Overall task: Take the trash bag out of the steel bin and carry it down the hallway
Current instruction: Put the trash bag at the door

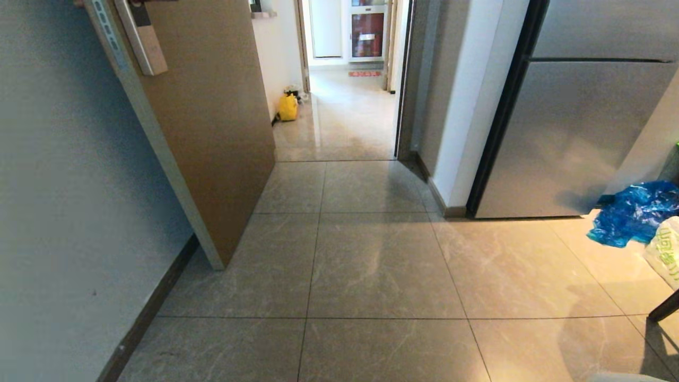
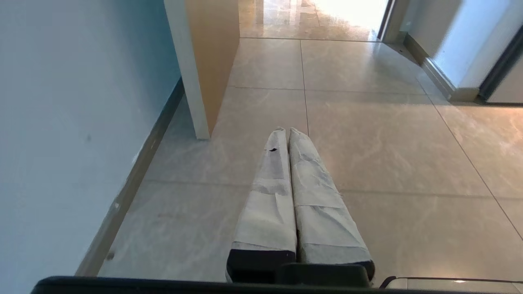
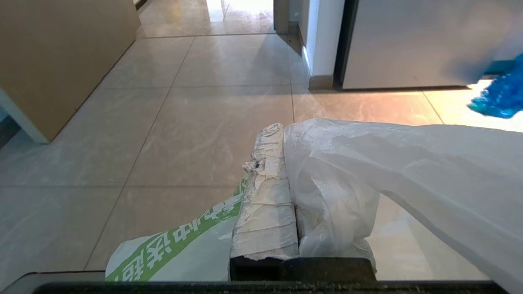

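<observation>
1. The right end effector is closed on the trash bag, so the thin film drapes from it and can travel.
2. The left end effector is closed and empty.
3. The hallway lies far ahead past the open door; I see no steel bin.

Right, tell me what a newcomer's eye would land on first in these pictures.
First, the trash bag: filmy white plastic draped over the right gripper, which is shut on it just above the floor tiles. Next, the crumpled blue plastic on the floor by the steel fridge, at the head view's right. Then the yellow bag, far down the hallway against its left wall.
</observation>
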